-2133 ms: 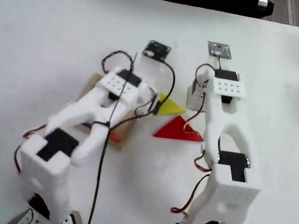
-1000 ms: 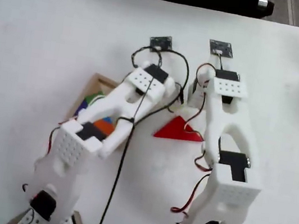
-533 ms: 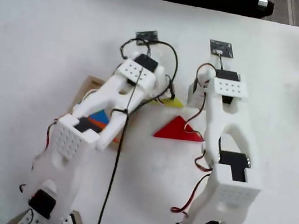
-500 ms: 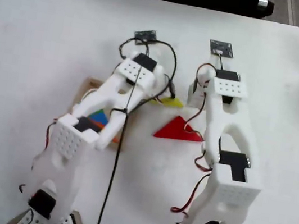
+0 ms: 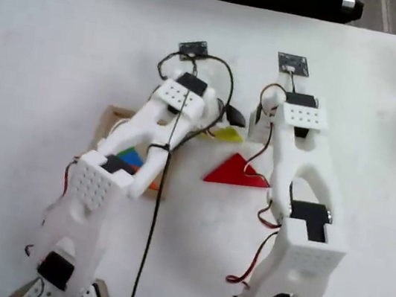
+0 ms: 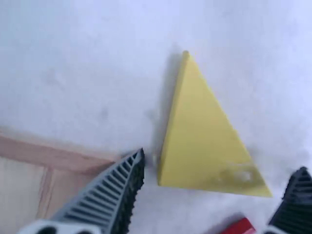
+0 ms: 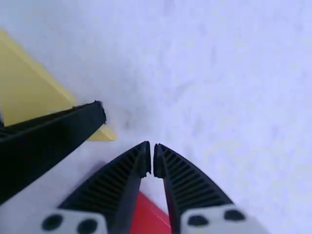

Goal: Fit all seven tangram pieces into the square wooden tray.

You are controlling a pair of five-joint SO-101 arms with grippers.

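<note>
So the whole next move hinges on the yellow triangle point(image 6: 204, 141). It's lying flat on the surface point(image 5: 64, 44) just beside the outer edge of the wooden tray point(image 6: 29, 163), and my left hand point(image 6: 219, 165) sits right over it, spread wide. One ribbed finger is down at the corner nearest the tray and the other is past the far corner, so the piece's wide end sits between them and its point aims away from the hand. Nothing is pinched yet and I can't tell whether either finger actually touches it. Closing across that wide end looks like the natural grab to me, then a short hop sideways into the tray. The right hand point(image 7: 150, 158) is close by too, but its fingers are pressed together on nothing, so the left one is clearly better placed. The red triangle point(image 5: 236, 171) is also out on the surface, near the yellow one, and a few coloured pieces point(image 5: 132, 158) are already in the tray.
</note>
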